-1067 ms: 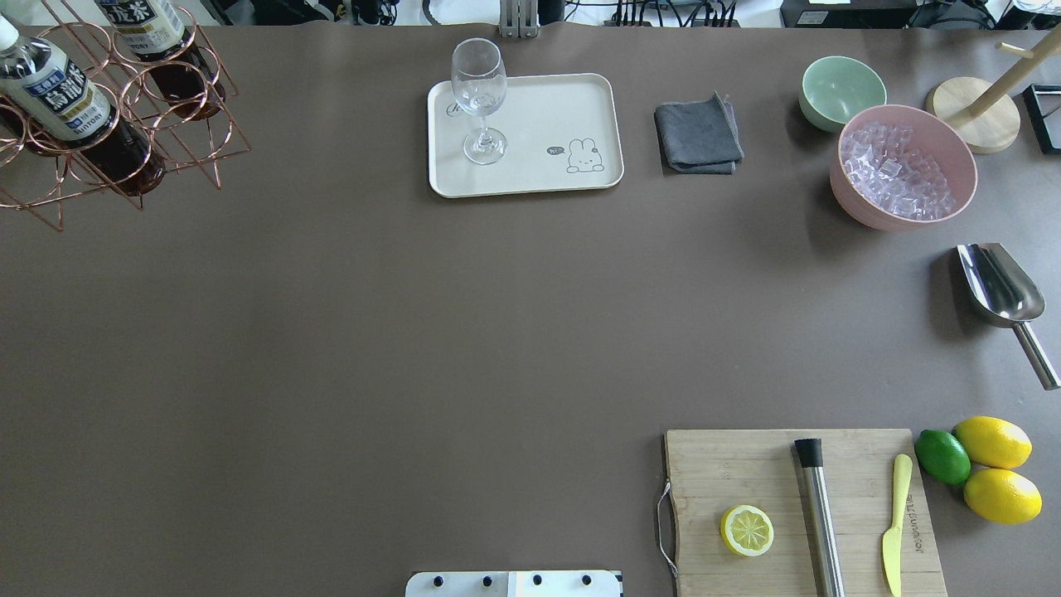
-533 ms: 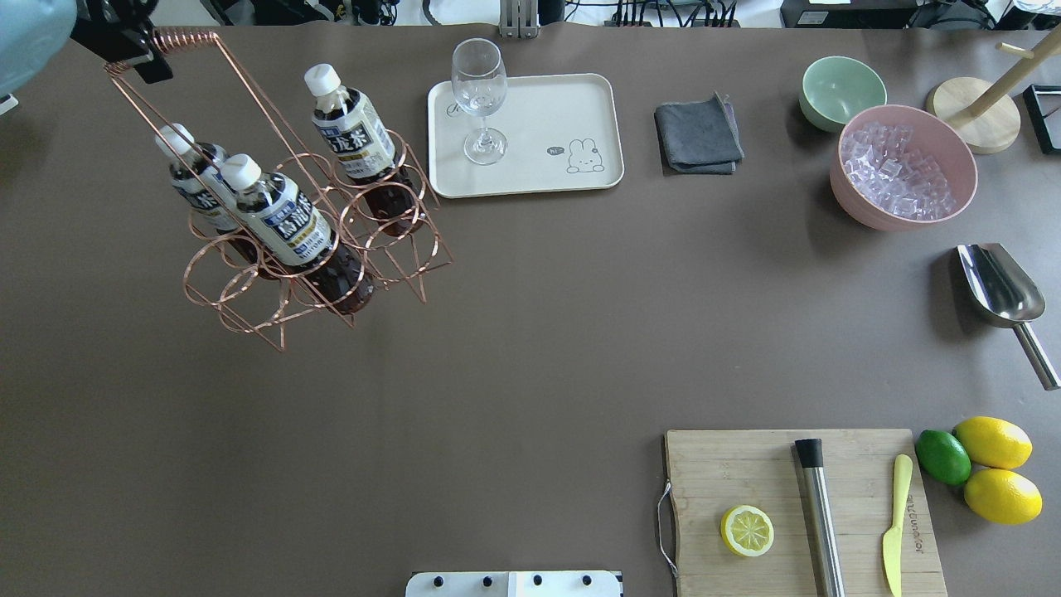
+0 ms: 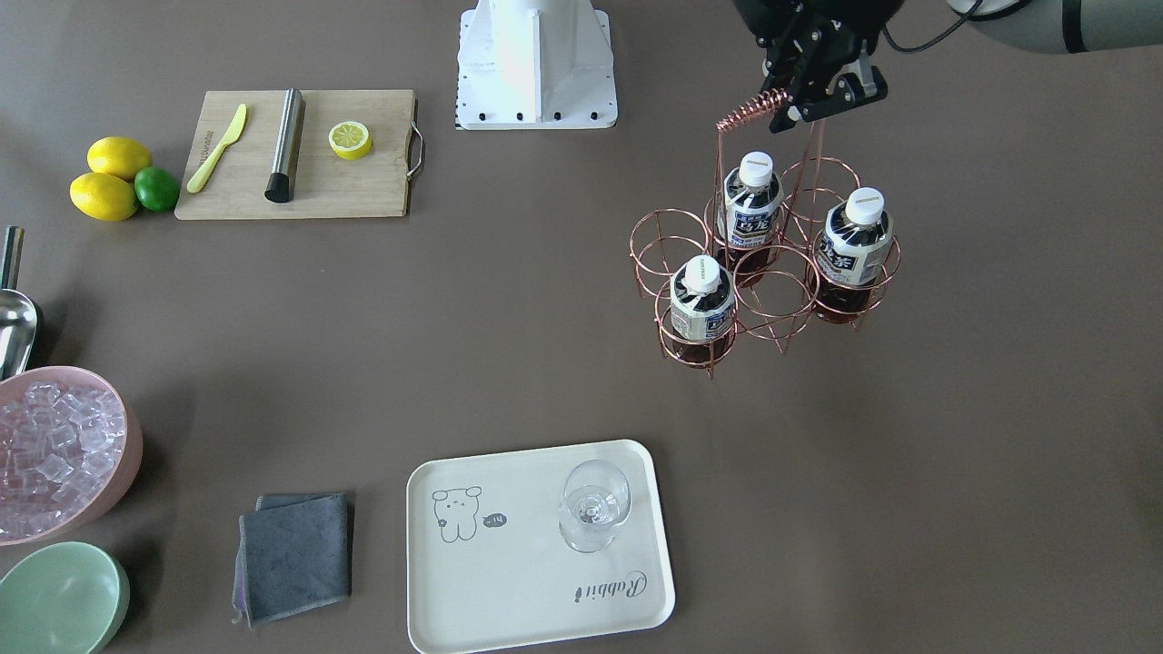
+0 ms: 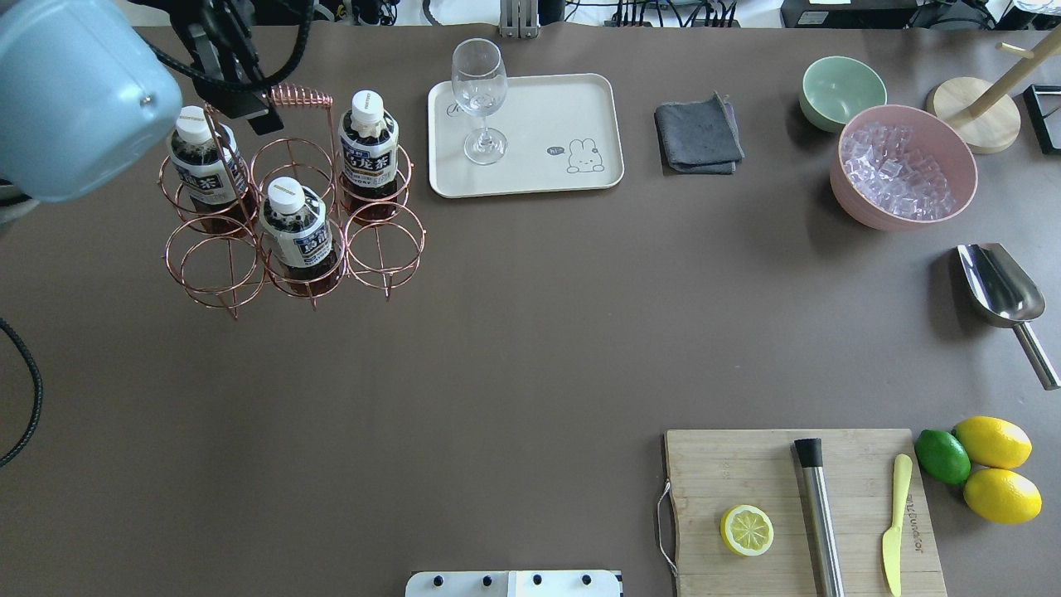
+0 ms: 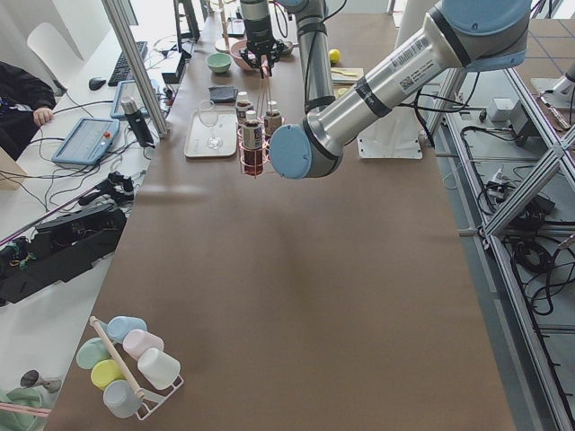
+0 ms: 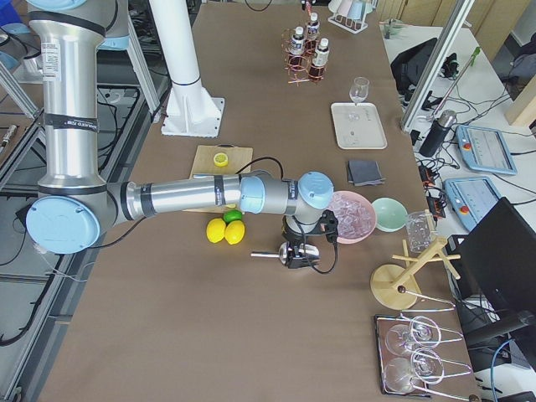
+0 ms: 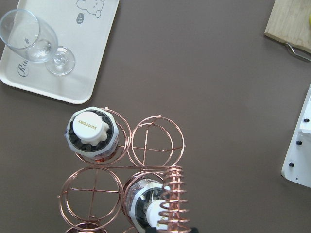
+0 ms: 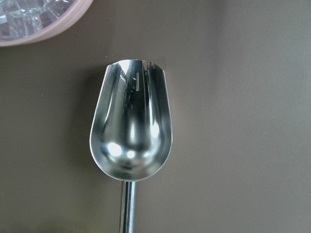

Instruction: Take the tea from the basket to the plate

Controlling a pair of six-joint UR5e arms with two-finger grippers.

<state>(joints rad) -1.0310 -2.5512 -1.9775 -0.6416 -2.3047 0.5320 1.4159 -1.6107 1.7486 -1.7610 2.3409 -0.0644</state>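
Far-left on the tabletop, my left gripper (image 4: 240, 93) clenches the basket's (image 4: 257, 240) coiled handle. Its tea (image 4: 370, 145) looks light, rigid and slick; I'd grip just under the cap. The basket, tilted mid-swing a moment ago, now hangs level beside the plate (image 4: 572, 104). Right gripper (image 6: 295, 249), above the scoop (image 4: 999, 286): I cannot tell its jaws.

Grey cloth (image 4: 698, 134) btwn glass (image 4: 479, 99) & green bowl (image 4: 841, 89); pink bowl (image 4: 854, 211) w/ ice (image 4: 895, 170); scoop (image 4: 999, 286) nearby.
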